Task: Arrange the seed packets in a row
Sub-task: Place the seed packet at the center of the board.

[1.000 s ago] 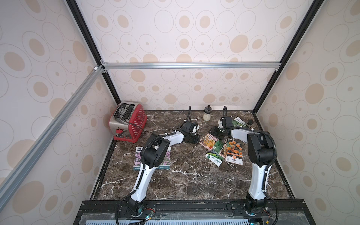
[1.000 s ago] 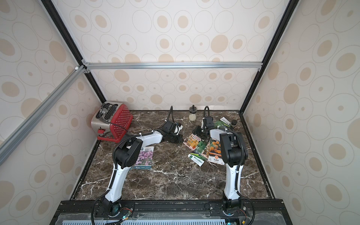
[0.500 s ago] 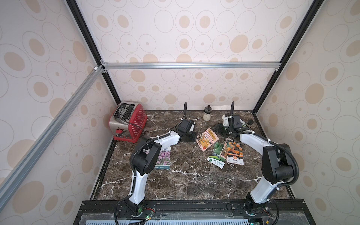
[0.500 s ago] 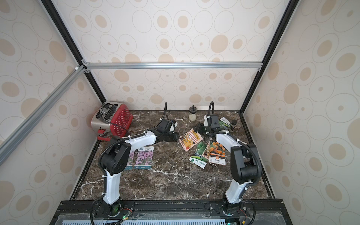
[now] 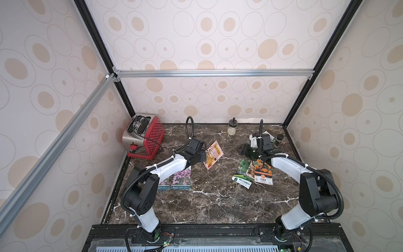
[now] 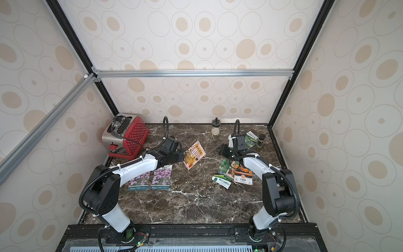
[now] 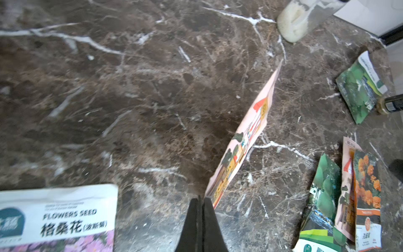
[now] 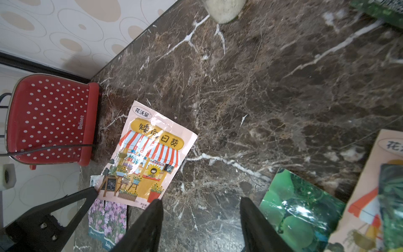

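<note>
My left gripper (image 7: 201,199) is shut on a corner of the pink-orange shopfront seed packet (image 5: 213,153) (image 7: 244,139) (image 8: 150,152), which hangs tilted just above the marble table (image 5: 218,203). Two purple-flower packets (image 5: 181,180) (image 6: 139,182) lie side by side under the left arm. To the right lies an overlapping pile: green packets (image 5: 241,181) (image 8: 298,209), an orange marigold packet (image 5: 263,173) and another shopfront packet (image 7: 346,174). My right gripper (image 5: 244,150) (image 8: 200,201) stands open and empty behind that pile. One more green packet (image 6: 250,138) lies at the back right.
A red polka-dot toaster (image 5: 142,135) with its cord stands at the back left. A small jar of white grains (image 5: 231,129) stands by the back wall, and a small dark-capped jar (image 5: 279,139) at the back right. Walls close in three sides.
My left gripper has carried the shopfront packet to the left, away from the pile. The right arm's elbow has swung out to the right and its gripper has drawn back.
</note>
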You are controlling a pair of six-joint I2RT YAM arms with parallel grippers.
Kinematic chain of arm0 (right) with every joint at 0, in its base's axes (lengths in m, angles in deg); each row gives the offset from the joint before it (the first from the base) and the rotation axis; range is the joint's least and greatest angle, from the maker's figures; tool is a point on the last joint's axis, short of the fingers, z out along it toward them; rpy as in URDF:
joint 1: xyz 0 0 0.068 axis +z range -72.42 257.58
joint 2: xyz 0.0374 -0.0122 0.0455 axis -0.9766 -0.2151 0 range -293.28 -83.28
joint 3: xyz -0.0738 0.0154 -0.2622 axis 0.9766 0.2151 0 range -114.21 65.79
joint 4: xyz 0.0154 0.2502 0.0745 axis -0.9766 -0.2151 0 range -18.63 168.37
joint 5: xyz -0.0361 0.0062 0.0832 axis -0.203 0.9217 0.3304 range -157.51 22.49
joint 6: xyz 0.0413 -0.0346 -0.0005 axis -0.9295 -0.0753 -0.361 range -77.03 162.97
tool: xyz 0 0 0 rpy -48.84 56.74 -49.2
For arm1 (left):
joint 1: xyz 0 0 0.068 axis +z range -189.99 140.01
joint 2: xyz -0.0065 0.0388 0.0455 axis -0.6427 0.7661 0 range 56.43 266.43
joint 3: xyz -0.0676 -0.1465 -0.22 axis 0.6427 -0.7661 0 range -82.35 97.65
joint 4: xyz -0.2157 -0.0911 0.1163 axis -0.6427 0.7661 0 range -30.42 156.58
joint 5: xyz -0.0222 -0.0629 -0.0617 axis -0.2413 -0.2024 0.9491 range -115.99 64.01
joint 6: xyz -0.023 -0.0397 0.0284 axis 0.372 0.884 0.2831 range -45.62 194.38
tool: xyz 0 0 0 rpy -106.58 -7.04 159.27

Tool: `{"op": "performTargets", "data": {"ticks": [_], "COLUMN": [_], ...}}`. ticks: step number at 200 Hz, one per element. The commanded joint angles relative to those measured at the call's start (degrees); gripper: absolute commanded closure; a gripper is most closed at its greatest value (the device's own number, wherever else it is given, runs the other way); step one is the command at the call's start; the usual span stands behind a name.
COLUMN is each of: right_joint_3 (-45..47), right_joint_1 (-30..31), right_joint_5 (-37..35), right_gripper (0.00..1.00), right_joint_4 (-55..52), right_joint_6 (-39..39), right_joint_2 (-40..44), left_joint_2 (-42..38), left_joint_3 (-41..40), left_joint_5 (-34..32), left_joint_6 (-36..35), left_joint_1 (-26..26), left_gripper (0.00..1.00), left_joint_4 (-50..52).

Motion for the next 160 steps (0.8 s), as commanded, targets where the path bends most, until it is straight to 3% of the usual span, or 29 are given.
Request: {"op": "performTargets", "data": {"ticks": [1,72,160], "right_joint_3": [1.42,8.89,18.69], "right_joint_1": [2.4,11.33,16.99], "right_joint_5": [0.83,3.89,2.71], "right_gripper": [0.4,0.36,0.3], "right_joint_4": [1.99,20.27,50.24], "right_joint_6": [-1.71,-15.66,-37.45], "right_joint_2": [1.34,-3.92,-12.67], "left_joint_2": [-4.82,-16.19,-16.65], "left_joint_3": [-4.32,-11.24,-10.71], "left_joint_5": [-5.06,-10.77,-9.18], "left_joint_6": [8.64,21.47,28.47], "left_joint_1": [-0.23,-4.57,-5.21], "left_gripper": [1.0,1.0,1.0], "left_joint_4": [2.61,4.42,0.32]}}
